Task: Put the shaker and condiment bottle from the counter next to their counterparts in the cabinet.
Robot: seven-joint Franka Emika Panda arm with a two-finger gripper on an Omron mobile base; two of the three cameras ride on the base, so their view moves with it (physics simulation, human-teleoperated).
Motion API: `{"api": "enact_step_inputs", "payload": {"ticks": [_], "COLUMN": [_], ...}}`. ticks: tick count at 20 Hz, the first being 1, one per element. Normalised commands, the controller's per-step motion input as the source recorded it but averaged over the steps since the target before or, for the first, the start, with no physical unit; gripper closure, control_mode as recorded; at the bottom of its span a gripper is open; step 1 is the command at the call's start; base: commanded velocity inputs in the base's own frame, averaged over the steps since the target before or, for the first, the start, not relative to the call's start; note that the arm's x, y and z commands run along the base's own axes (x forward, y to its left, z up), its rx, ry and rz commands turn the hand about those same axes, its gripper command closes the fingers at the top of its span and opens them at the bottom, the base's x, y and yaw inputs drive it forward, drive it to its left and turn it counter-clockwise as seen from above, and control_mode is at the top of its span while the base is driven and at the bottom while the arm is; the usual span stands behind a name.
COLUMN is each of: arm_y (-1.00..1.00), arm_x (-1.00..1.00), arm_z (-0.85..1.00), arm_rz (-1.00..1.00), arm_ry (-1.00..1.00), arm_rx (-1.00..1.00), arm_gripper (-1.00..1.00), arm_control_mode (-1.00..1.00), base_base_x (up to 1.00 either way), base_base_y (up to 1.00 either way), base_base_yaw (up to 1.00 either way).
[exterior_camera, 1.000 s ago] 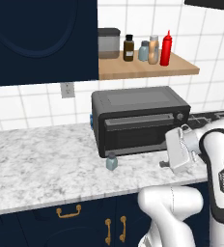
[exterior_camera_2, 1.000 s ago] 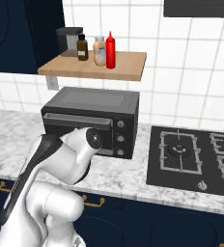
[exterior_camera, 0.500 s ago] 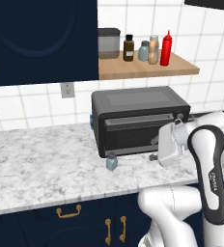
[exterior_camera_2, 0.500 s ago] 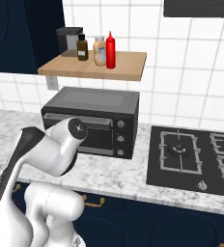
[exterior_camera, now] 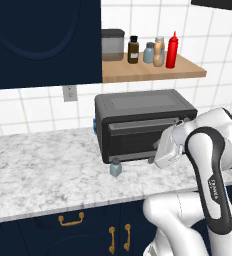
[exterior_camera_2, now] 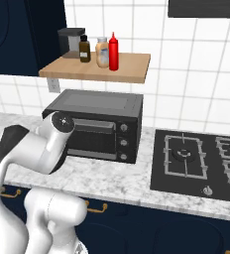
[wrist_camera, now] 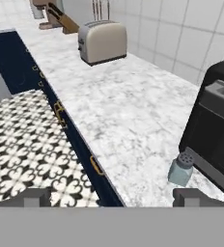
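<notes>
Slim bright red squeeze bottle (exterior_camera: 172, 49) parked on the light wooden shelf board (exterior_camera: 153, 72) next to the tan bottle with pale cap (exterior_camera: 159, 51) and a small blue-grey shaker (exterior_camera: 149, 52). Left base view: small squat pale blue-grey shaker with grey cap (exterior_camera: 115, 167) upright on the white-and-grey speckled marble worktop (exterior_camera: 43, 170), just in front of the black toaster oven (exterior_camera: 143, 122).

Right base view: same red bottle (exterior_camera_2: 113, 51) on the shelf (exterior_camera_2: 129, 67), arm bent low before the oven (exterior_camera_2: 99, 124).

Hand view: shaker (wrist_camera: 181, 168) close ahead, near the right fingertip, gripper (wrist_camera: 118, 197) spread wide, nothing held. Looks like the approach for the shaker pick; next probably centring over it, dropping, then closing.
</notes>
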Motion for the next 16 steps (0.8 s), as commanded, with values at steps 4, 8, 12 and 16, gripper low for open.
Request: {"api": "enact_step_inputs", "payload": {"ticks": [4,8,12,16], "arm_y": [0.02,0.16,0.19,0.09], "arm_x": [0.0,0.0,0.03,0.2], "arm_z": [0.01,0.02,0.0,0.0], "arm_rz": [-0.18,-0.22,-0.24,-0.24], "arm_ry": [0.25,0.3,0.27,0.21], "arm_rx": [-0.02,-0.04,-0.1,-0.18], "arm_gripper": [-1.0,-1.0,-1.0,-1.0], "arm_control_mode": [-1.0,-1.0,-1.0,-1.0], "base_base_x": [0.0,0.0,0.0,0.0], "base_base_y": [0.0,0.0,0.0,0.0], "base_base_yaw": [0.0,0.0,0.0,0.0]}}
